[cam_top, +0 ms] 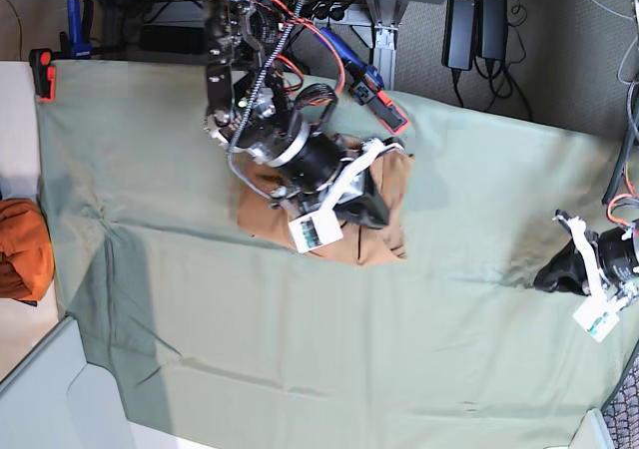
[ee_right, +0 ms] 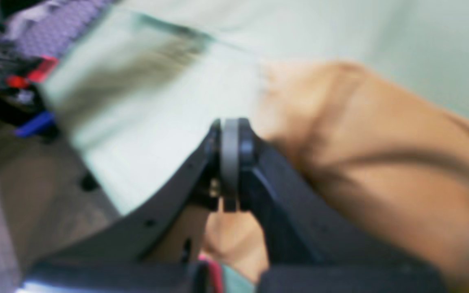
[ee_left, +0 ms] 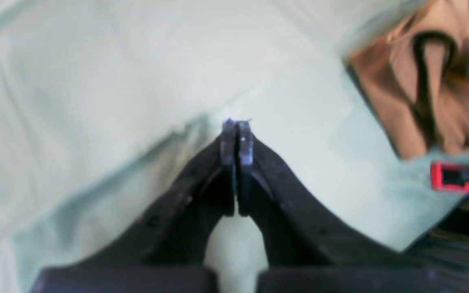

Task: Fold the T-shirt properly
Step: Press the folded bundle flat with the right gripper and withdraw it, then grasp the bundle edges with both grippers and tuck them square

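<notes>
The T-shirt (cam_top: 384, 231) is a crumpled tan heap near the far edge of the green sheet, partly hidden under my right arm. My right gripper (cam_top: 377, 213) hovers over it. In the blurred right wrist view that gripper (ee_right: 230, 127) has its fingers pressed together, and the T-shirt (ee_right: 381, 162) bulges just to the right of them; no cloth shows between the tips. My left gripper (ee_left: 237, 125) is shut with nothing in it, high over bare sheet. It sits far from the T-shirt (ee_left: 413, 93), at the sheet's right edge (cam_top: 547, 275).
A pale green sheet (cam_top: 250, 349) covers the table, with wrinkles near the left gripper. A darker orange cloth bundle (cam_top: 22, 247) lies off its left edge. Red clamps (cam_top: 44, 73) (cam_top: 387, 108) (ee_left: 450, 177) pin the sheet's far edge. Cables and power bricks lie beyond it.
</notes>
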Controlling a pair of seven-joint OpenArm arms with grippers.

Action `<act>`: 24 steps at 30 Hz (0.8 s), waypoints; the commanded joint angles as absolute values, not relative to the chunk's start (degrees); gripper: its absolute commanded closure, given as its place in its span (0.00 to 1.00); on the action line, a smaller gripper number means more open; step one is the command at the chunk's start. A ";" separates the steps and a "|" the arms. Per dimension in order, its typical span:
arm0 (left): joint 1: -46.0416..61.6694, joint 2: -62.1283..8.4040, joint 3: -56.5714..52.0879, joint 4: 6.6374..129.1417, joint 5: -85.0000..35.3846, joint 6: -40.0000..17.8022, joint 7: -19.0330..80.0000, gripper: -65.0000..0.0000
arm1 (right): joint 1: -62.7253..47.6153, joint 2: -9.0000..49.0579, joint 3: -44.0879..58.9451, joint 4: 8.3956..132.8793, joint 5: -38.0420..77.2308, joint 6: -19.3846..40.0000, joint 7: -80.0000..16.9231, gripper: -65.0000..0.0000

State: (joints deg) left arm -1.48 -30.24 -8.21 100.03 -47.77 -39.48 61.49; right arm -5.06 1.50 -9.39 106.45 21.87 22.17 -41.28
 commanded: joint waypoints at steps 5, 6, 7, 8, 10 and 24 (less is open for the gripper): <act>3.38 -31.62 -8.60 100.75 -44.77 -40.00 60.45 1.00 | -3.99 4.56 -4.71 107.53 23.77 28.84 -39.83 1.00; 4.49 -31.62 -8.60 100.75 -43.40 -40.00 60.29 1.00 | -3.60 5.13 -3.33 107.53 24.25 28.84 -39.88 1.00; 5.56 -31.59 -8.60 100.75 -41.91 -40.00 59.92 1.00 | -3.27 5.72 -1.89 107.53 24.67 28.84 -39.86 1.00; 6.66 -31.62 -8.60 100.75 -40.64 -40.00 59.75 1.00 | -2.74 6.28 -0.36 107.53 25.10 28.84 -39.86 1.00; 8.88 -31.62 -8.60 100.75 -39.13 -40.00 59.77 1.00 | -1.65 7.29 2.52 107.53 25.10 28.84 -39.83 1.00; 15.22 -19.53 4.19 105.60 -35.79 -40.00 55.88 1.00 | 15.05 13.30 5.87 88.68 24.45 28.80 -37.41 1.00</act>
